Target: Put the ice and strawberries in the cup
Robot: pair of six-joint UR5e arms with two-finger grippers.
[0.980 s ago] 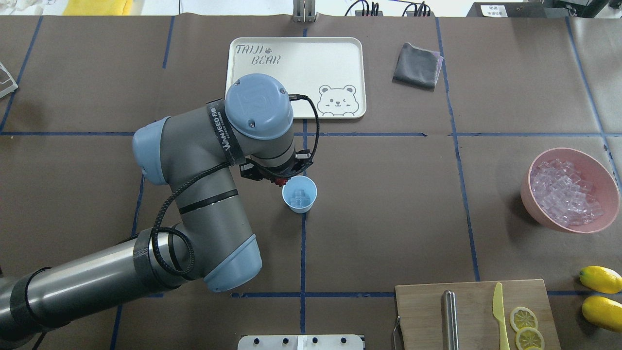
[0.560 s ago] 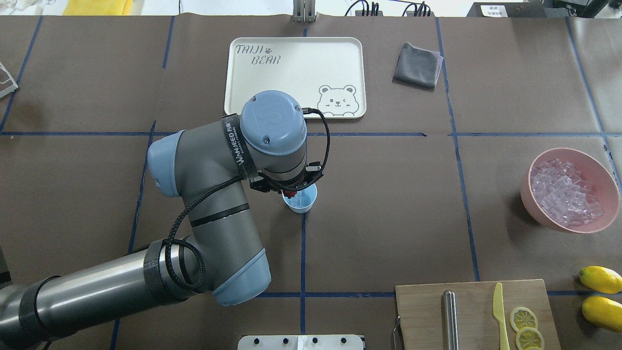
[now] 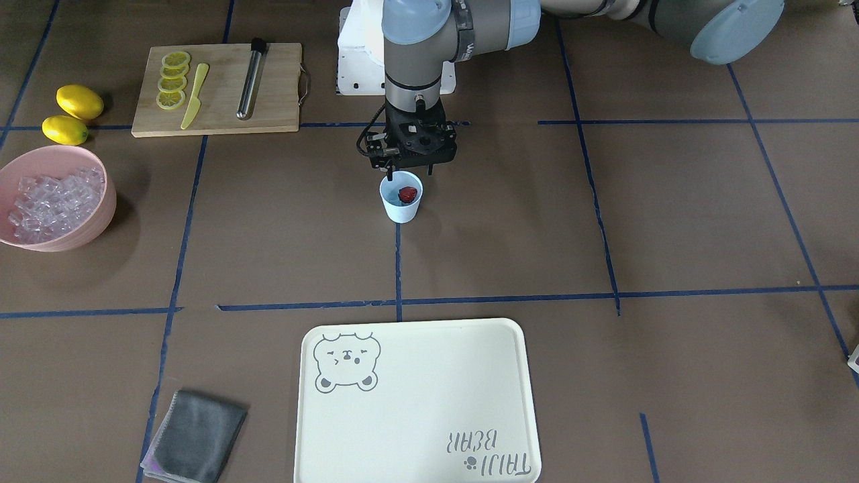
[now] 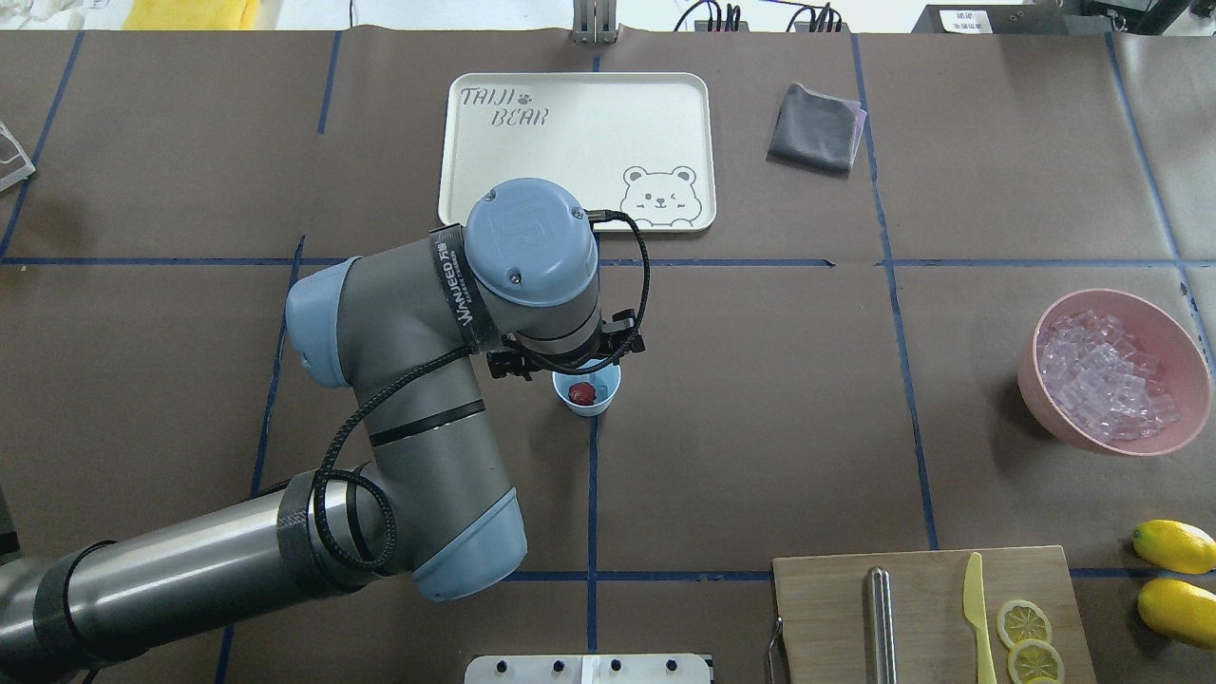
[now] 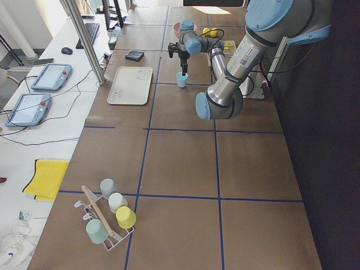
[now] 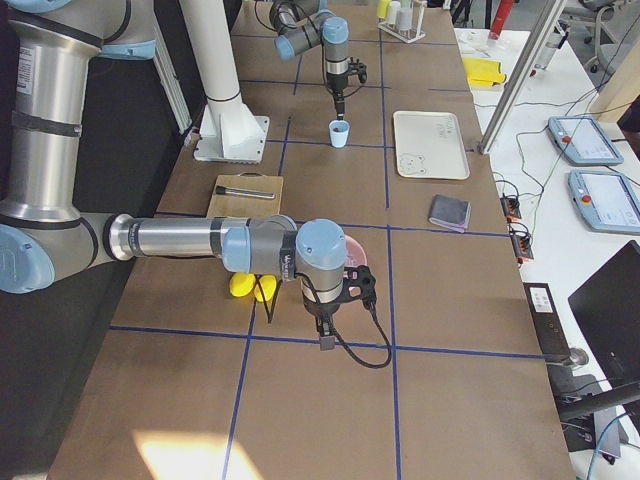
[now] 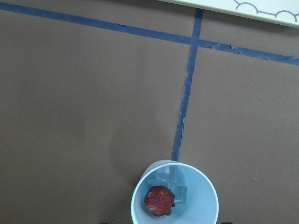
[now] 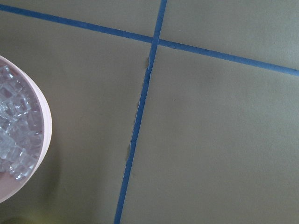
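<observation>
The brown paper-covered table (image 4: pixel 760 427) is crossed by blue tape lines. The left arm (image 4: pixel 408 380) reaches out over its middle, and the left gripper (image 3: pixel 408 176) hangs straight down just above the cup (image 3: pixel 400 209), its fingers spread apart and holding nothing. The right arm (image 6: pixel 200 240) lies low along the table's right end with the right gripper (image 6: pixel 327 335) pointing down just beside the pink bowl (image 4: pixel 1168 323). Only the side view shows that gripper, so I cannot tell whether its fingers are apart or together. A cream tray (image 4: pixel 570 142) with a bear drawing lies at the far side, well apart from the cup. A wooden cutting board (image 4: pixel 836 608) at the near right carries a metal rod, a yellow knife and lemon slices. The pink bowl holds a heap of ice (image 4: pixel 1102 375). A folded grey cloth (image 4: pixel 815 128) lies beside the tray, and two lemons (image 4: pixel 1173 546) sit near the board. The light-blue cup stands upright on a tape line. Inside it the strawberry (image 7: pixel 159 200) rests against clear cubes of ice.
</observation>
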